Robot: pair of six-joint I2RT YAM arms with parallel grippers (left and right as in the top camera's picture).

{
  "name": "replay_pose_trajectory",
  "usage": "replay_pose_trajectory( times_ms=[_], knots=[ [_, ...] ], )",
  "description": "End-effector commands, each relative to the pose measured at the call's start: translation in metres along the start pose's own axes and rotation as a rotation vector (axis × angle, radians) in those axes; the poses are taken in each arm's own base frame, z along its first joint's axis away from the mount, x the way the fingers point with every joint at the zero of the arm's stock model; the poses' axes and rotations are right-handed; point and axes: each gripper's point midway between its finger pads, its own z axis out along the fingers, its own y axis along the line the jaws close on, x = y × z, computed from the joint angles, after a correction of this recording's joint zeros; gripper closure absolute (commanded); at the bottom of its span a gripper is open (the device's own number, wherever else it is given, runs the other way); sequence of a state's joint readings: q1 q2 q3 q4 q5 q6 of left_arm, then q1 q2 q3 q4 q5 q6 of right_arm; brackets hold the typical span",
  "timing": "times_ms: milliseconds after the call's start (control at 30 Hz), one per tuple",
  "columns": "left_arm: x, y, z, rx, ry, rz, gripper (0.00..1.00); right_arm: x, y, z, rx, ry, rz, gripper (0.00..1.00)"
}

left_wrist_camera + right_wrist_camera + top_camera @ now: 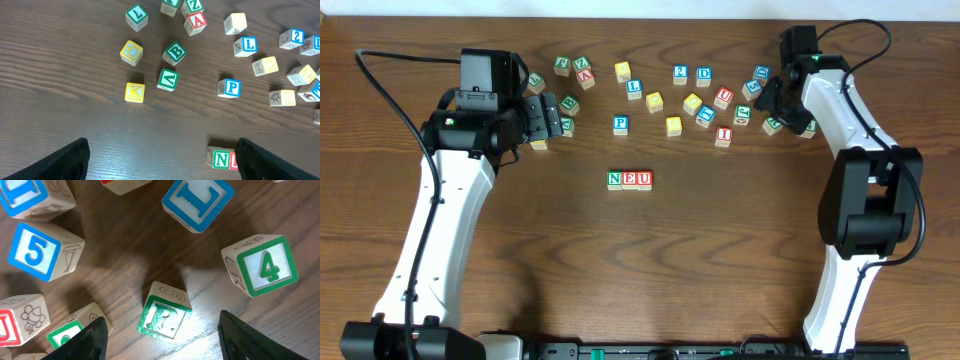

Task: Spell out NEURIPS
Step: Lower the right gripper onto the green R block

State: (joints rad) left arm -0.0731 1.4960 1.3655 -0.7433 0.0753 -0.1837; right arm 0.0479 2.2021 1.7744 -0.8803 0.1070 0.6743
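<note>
Right pincer: the black two-finger right gripper [162, 325] is partly open and holds nothing. Its fingers [87, 340] fill the lower corners of the right wrist view.
R block: a small wooden cube with a green-framed light face and a green letter R [164, 311], washed by glare. It rests on the dark brown wooden table [720, 250] at lower middle of that view.
R block to pincer: it sits in the gap between the two fingers, bare wood showing on either side. It is turned at a slant to them.
Neighbours: a wooden cube with a green 4 [267, 267] lies to the right, a blue 5 cube [35, 250] to the upper left and a blue L cube [200, 200] at the top. All are apart from the R block.
Overhead place: the right gripper [772, 108] hangs in the upper right of the frame, among the scattered cubes.
Spelled row: a green N cube [614, 180], a red E cube [629, 180] and a red U cube [644, 180] stand touching in a line at frame centre, well apart from both pincers.
Loose letters: a blue P cube [620, 124] lies above the row, and a red I cube [723, 135] sits right of centre.
Left pincer: the left gripper [160, 162] is wide open and empty. It is at upper left in the overhead view.
</note>
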Motion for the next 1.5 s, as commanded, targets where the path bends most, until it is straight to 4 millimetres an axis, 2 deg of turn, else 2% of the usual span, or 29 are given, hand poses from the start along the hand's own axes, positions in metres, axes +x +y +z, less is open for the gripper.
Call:
replay_pose_trajectory(
  times_ms=[0,333,567,900,1167,1467],
  knots=[
    [-0.007,0.001,-0.004,-0.003,-0.020,-0.009,0.09,0.000,-0.007,0.009,0.031,0.001,0.017,0.35],
    [-0.007,0.001,-0.004,-0.003,-0.020,-0.009,0.09,0.010,-0.007,0.037,0.047,0.040,0.024,0.35],
    [-0.007,0.001,-0.004,-0.003,-0.020,-0.009,0.09,0.011,-0.007,0.038,0.045,0.045,0.022,0.45],
    [-0.007,0.001,-0.004,-0.003,-0.021,-0.009,0.09,0.013,0.000,0.038,0.003,0.060,-0.176,0.61],
    [-0.007,0.001,-0.004,-0.003,-0.020,-0.009,0.09,0.013,0.000,0.038,0.000,0.060,-0.274,0.64],
    [-0.007,0.001,-0.004,-0.003,-0.020,-0.009,0.09,0.016,0.004,0.038,-0.029,0.077,-0.338,0.62]
  ],
)
